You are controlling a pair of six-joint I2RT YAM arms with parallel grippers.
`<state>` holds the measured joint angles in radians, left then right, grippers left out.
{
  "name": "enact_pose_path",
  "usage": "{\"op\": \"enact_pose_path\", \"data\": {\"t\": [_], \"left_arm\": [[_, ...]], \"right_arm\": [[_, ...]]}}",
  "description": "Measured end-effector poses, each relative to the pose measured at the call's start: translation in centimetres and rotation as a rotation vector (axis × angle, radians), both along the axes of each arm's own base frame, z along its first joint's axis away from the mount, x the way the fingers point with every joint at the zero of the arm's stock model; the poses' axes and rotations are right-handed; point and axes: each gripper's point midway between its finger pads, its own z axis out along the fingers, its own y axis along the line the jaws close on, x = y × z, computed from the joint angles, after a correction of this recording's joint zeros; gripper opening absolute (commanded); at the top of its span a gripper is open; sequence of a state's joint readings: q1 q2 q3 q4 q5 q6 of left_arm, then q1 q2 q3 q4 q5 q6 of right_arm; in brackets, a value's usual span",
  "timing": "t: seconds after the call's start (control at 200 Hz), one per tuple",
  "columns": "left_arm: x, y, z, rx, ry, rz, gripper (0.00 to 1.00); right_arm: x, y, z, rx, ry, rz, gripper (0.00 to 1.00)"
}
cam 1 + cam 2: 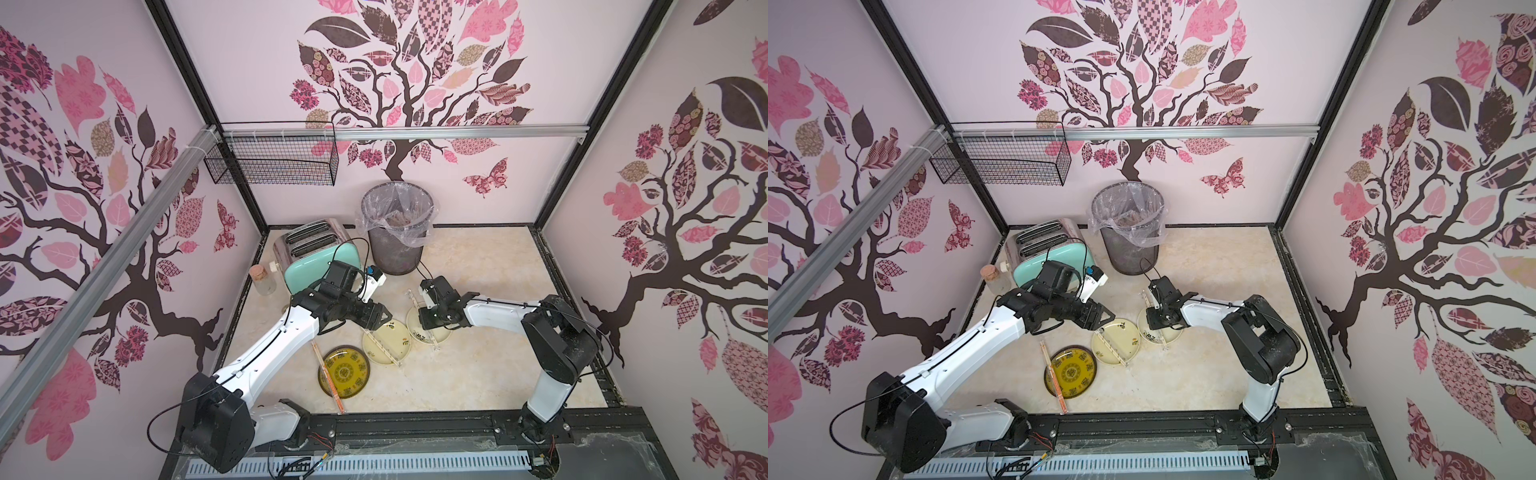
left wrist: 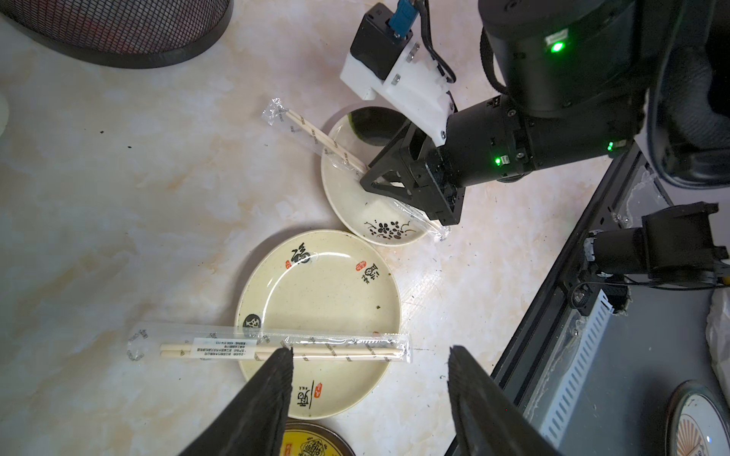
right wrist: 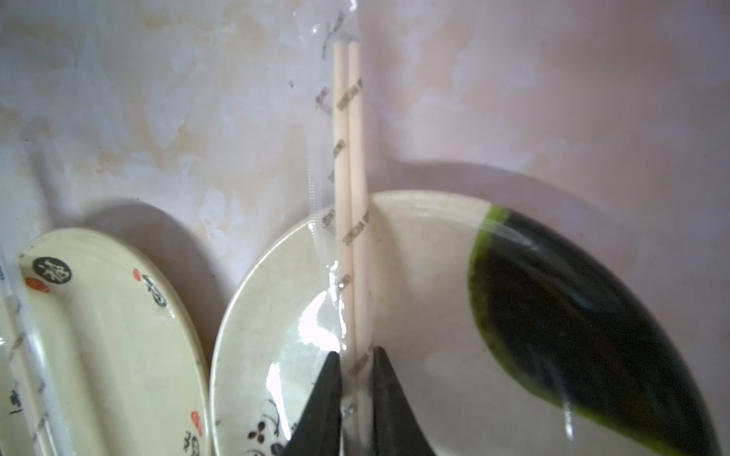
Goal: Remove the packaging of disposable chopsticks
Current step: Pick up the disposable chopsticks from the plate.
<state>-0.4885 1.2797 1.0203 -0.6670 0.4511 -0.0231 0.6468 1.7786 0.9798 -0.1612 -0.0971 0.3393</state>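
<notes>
Chopsticks (image 3: 349, 158) in sleeve (image 3: 319, 166), between right gripper (image 3: 356, 357) jaws

Left arm (image 1: 266, 349), right arm (image 1: 494, 311): white shell links, black joint housings, thin black cables. Green LEDs (image 2: 557, 47) on right wrist. Left gripper (image 2: 371, 348) fingers (image 2: 256, 406) black, ribbed.

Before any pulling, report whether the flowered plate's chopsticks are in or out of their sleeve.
In: the clear sleeve extends past the tips of both chopsticks.
</notes>
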Motion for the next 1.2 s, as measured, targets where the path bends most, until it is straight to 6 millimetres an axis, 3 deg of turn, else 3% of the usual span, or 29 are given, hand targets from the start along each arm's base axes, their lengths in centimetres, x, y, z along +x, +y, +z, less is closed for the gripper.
{"op": "enact_pose_path", "data": {"t": [0.19, 0.355, 0.46, 0.625, 0.88, 1.03, 1.2], "left_arm": [[-0.1, -0.1, 0.0, -0.006, 0.005, -0.002, 0.67], [-0.1, 0.0, 0.5, -0.012, -0.006, 0.009, 0.63], [0.1, 0.3, 2.0, -0.035, -0.048, 0.036, 0.63], [1.0, 0.0, 6.7, -0.168, -0.152, 0.081, 0.61], [3.9, -4.6, 15.3, -0.494, -0.237, 0.008, 0.61], [3.5, -7.9, 18.7, -0.612, -0.264, -0.117, 0.63], [2.4, -10.4, 21.2, -0.701, -0.272, -0.23, 0.55]], "right_arm": [[-0.3, -0.3, 0.1, -0.004, 0.002, 0.002, 0.0], [-1.2, -1.0, 2.2, 0.012, -0.026, 0.002, 0.0], [-1.6, -1.4, 5.7, 0.065, -0.106, 0.0, 0.0], [-2.6, -2.2, 13.4, 0.217, -0.332, 0.016, 0.0], [-4.9, -2.6, 24.1, 0.538, -0.679, 0.094, 0.0], [-4.7, -3.5, 28.1, 0.664, -0.811, 0.108, 0.0], [-5.3, -3.3, 30.1, 0.737, -0.867, 0.157, 0.0]]}}
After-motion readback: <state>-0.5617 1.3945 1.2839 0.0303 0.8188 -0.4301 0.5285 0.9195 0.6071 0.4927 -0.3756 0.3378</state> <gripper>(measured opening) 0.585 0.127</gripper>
